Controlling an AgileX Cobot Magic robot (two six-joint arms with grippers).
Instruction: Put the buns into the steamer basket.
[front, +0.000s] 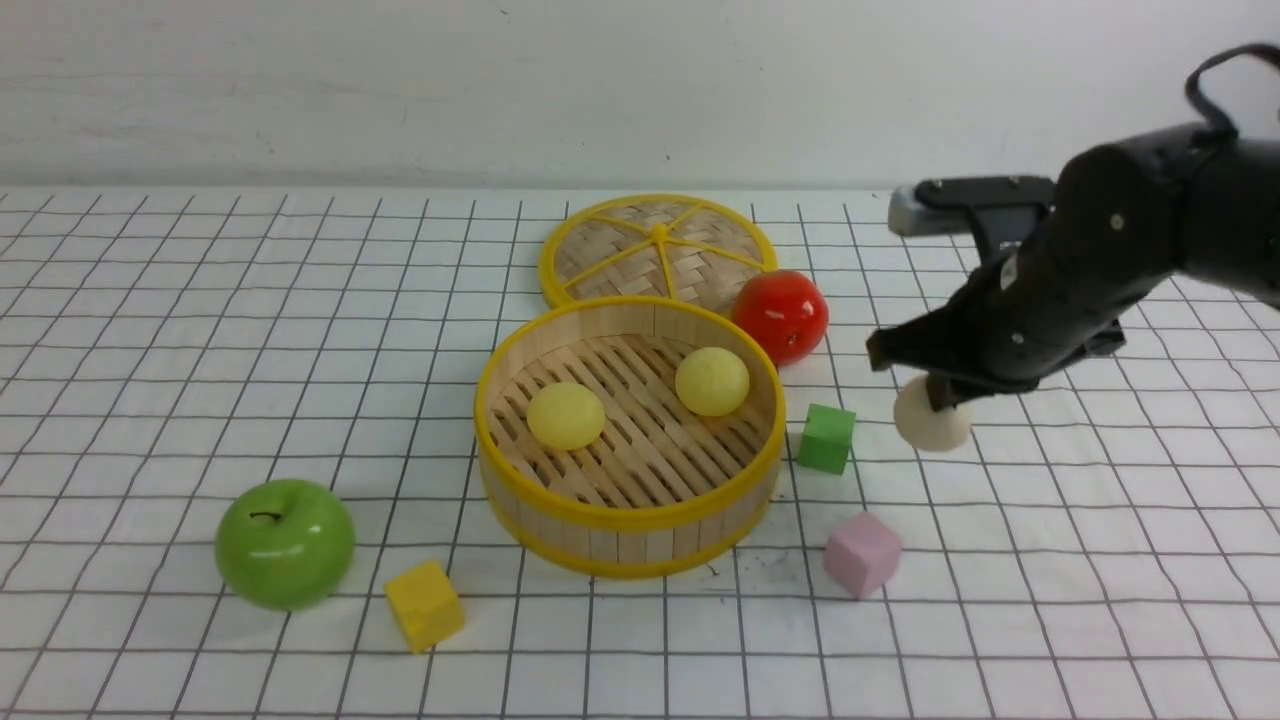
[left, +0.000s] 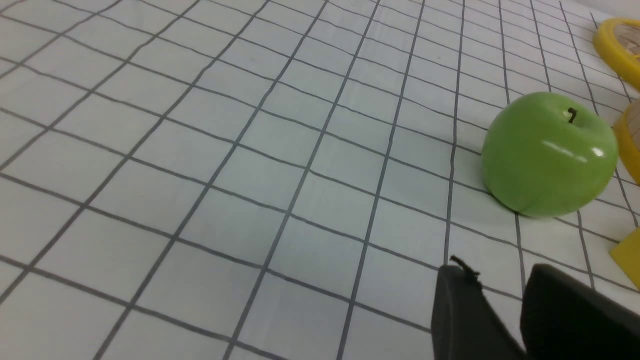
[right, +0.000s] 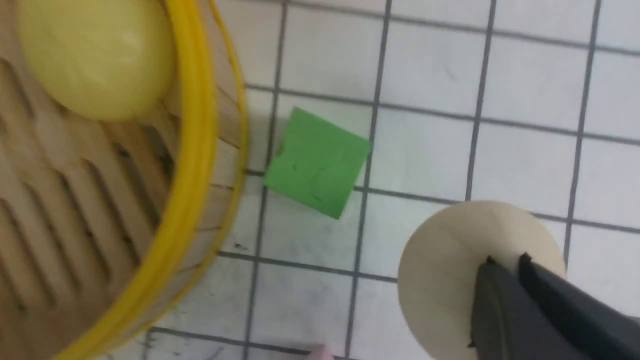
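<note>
While two pale yellow buns (front: 566, 415) (front: 711, 381) already rest on the slatted floor of the steamer basket (front: 628, 515), the beige-white bun (front: 930, 424) is outside it, to the basket's right and beyond the green cube (front: 826, 437). The right gripper (front: 938, 396) stands over this third bun with its fingers (right: 505, 305) drawn together on the bun's top. In the right wrist view the two dark tips meet almost without a gap against the pale dome, so the hold appears to be a narrow pinch and not a wrap around the widest part. The bun is clear of the worktop (front: 200, 350).

The step in hand is judged to be the carry of the last bun into the basket. A pinch this shallow on a smooth round surface is likely to slip, so a slow lift and a level wrist seem wise. The path should rise above the yellow rim and pass clear of the green cube and the red apple (front: 781, 314). The open floor near the basket's front, apart from both yellow buns, offers the safest place for release, and a low release should keep the bun from rolling.

The left gripper (left: 500, 305) shows a small gap between its fingers, grips nothing, and sits near the green apple (left: 549, 154), well away from the work.
</note>
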